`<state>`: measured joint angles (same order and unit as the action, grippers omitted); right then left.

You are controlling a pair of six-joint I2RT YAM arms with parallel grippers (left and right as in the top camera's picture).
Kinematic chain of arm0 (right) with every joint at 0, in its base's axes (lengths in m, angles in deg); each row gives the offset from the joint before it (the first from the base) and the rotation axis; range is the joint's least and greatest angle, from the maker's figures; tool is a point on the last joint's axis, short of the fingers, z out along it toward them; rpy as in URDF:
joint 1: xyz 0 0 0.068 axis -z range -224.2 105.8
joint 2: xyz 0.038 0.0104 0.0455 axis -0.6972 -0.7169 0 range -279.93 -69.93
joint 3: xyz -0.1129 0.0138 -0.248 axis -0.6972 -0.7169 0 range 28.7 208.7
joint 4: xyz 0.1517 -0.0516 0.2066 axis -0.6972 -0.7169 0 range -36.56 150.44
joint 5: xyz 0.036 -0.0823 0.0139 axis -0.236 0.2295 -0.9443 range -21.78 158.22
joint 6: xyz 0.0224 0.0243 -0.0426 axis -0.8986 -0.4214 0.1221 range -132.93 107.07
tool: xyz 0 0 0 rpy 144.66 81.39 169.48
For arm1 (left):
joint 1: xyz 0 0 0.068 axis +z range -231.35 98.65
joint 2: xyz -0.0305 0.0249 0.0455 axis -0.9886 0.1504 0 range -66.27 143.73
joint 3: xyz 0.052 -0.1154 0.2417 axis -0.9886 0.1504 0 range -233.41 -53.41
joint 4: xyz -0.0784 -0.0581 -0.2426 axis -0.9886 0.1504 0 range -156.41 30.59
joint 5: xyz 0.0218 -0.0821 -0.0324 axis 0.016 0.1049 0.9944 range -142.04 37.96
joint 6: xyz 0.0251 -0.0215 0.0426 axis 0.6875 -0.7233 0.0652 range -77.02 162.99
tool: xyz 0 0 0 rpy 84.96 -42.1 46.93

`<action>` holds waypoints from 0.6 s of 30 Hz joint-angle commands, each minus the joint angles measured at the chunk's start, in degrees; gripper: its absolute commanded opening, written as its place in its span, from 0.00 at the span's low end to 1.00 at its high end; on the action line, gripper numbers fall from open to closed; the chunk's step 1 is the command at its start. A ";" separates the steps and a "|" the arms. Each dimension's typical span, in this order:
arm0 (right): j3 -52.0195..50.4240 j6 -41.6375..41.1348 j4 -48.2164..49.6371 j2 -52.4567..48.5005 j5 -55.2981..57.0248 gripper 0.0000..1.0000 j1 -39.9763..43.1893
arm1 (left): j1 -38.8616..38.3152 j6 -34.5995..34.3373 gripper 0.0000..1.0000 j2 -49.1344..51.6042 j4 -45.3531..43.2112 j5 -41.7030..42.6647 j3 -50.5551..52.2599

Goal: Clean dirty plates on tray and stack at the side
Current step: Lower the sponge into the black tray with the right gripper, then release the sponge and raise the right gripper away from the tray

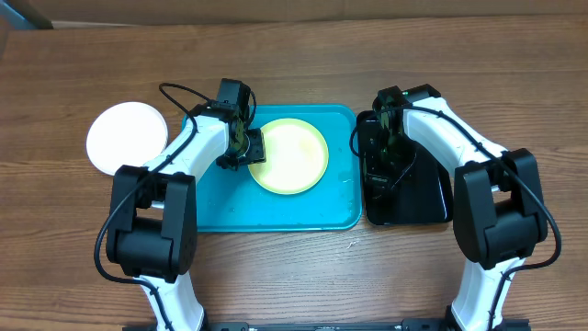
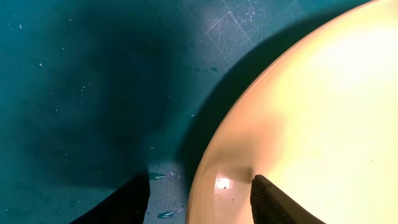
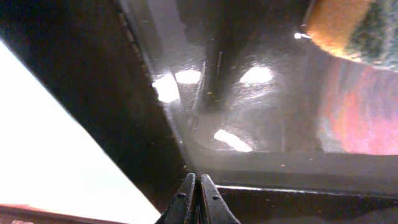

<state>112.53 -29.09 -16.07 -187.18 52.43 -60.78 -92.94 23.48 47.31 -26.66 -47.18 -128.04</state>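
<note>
The pale yellow-green plate (image 1: 294, 156) lies in the turquoise tray (image 1: 220, 207), toward its 1 o'clock corner. The left claw (image 1: 246, 147) stands released at the plate's 9 o'clock rim, one finger over the plate and the other over bare tray, with the rim between them. A white plate (image 1: 127, 136) rests on the tabletop (image 1: 294, 276) off the tray's 10 o'clock corner, and the right claw (image 3: 196, 186) is clenched on nothing, low in the black tray (image 1: 427, 202) at the turquoise tray's 3 o'clock side, near a sponge (image 3: 354, 28).
</note>
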 commanded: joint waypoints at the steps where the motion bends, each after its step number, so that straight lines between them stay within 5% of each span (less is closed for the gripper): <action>1: -0.24 1.16 0.15 2.43 -1.97 0.04 0.00 | -0.11 0.22 0.55 1.18 0.50 -0.81 0.76; 18: -0.26 1.14 -0.83 2.43 -1.95 0.04 -2.93 | -0.11 0.22 0.55 1.18 0.50 -0.81 0.76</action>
<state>112.53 -28.31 -16.88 -187.12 51.05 -64.13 -92.94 23.48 47.31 -26.64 -47.18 -128.04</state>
